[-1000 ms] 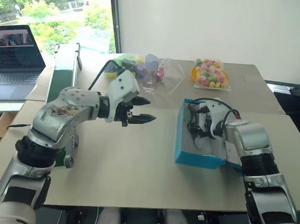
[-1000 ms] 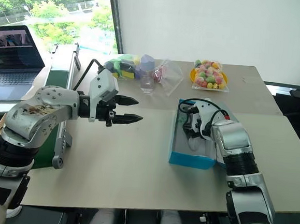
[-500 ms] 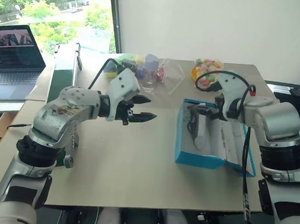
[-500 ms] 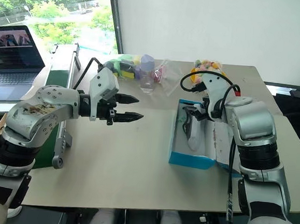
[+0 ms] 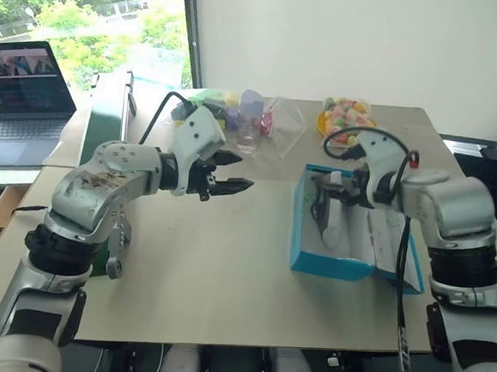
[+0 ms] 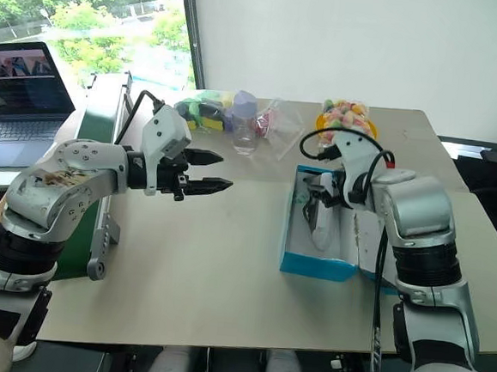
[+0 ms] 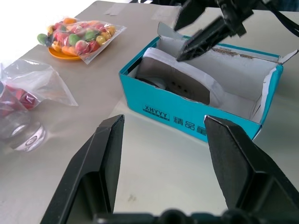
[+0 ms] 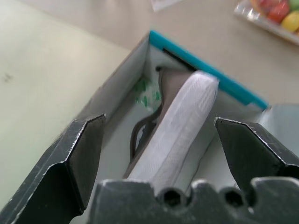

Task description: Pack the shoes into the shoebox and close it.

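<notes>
My right gripper (image 6: 327, 190) hangs spread wide and empty just above the open bright turquoise-blue cardboard shoebox (image 6: 315, 264), which sits on the pale tabletop (image 6: 225, 262) at about three o'clock of the table's middle, its hinged lid (image 6: 372, 240) folded out flat on the side away from my left arm. Inside, a dark grey sneaker with a whitish sole (image 8: 175, 128) lies on its side along the length of the box — I can make out one shoe for certain; whether its mate lies under or beside it I cannot tell. My left gripper (image 5: 226, 172) hovers over bare table at about nine o'clock of the box, well apart from it, fingers parted and holding nothing, pointed toward the box's lettered wall. I judge the packing step to be at or near its end, with the closing not yet begun. The next move calls for reaching down into the box with the right gripper and closing it on the shoe to shift it, the lid staying open for now.
</notes>
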Robot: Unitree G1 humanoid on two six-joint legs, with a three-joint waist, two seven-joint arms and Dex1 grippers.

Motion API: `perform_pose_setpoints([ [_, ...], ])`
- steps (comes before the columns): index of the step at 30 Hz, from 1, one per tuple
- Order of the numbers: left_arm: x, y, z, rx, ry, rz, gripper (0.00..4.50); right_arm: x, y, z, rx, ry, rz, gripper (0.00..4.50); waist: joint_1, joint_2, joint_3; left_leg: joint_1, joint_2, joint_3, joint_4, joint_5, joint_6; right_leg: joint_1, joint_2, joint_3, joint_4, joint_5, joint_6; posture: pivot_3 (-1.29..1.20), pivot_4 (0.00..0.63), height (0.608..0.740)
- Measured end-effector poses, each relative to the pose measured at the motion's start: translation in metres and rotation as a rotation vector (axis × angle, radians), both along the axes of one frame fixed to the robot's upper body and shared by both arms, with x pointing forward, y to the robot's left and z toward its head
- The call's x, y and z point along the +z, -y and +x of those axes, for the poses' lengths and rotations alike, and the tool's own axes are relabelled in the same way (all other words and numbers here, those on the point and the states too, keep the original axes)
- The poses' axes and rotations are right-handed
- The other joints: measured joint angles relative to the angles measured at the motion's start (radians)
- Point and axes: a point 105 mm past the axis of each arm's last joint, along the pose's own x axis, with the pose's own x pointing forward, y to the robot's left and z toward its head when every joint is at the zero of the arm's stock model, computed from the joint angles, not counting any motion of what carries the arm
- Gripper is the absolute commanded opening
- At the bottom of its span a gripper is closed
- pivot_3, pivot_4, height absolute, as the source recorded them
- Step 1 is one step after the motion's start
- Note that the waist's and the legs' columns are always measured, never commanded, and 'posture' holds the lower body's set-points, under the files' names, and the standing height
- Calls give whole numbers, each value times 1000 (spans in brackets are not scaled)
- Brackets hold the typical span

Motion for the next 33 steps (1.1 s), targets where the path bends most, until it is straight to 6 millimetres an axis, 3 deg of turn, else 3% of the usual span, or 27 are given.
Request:
perform_pose_setpoints([
  [5, 0, 0, 0, 1, -2, -2, 2900, -46, -1, -1, -32, -93, 33, 4458, 0, 0, 0, 0, 0, 0, 0, 0, 0, 0, 0, 0, 0, 0, 0, 0, 150, 738],
  [9, 0, 0, 0, 3, -4, 0, 2900, -55, -1, 1, -49, -93, 29, 4458, -1, 0, 0, 0, 0, 0, 0, 0, 0, 0, 0, 0, 0, 0, 0, 0, 150, 738],
  [12, 0, 0, 0, 6, -10, 2, 2900, -56, -3, 2, -53, -85, 34, 3786, -1, 0, 0, 0, 0, 0, 0, 0, 0, 0, 1, 0, 0, 0, 0, 0, 150, 738],
  [18, 1, 0, 1, 8, -10, 3, 2900, -52, 5, 4, -90, -63, 43, 1697, -2, 0, 0, 0, 0, 0, 0, 0, 0, 0, 1, 0, 0, 0, 0, 0, 150, 738],
  [23, 1, 1, 1, 10, -7, 1, 2900, -51, 11, -2, -124, -51, 50, 389, -1, 0, 0, 0, 0, -1, 0, 0, 0, 0, 1, 0, 1, 0, 0, 0, 150, 738],
  [33, 0, 10, 0, -17, -1, -31, 2900, -40, 16, -21, -168, -81, 17, 312, 0, 0, 0, 0, 0, 0, 0, 0, 0, 0, 0, 0, 0, 0, 0, 0, 150, 738],
])
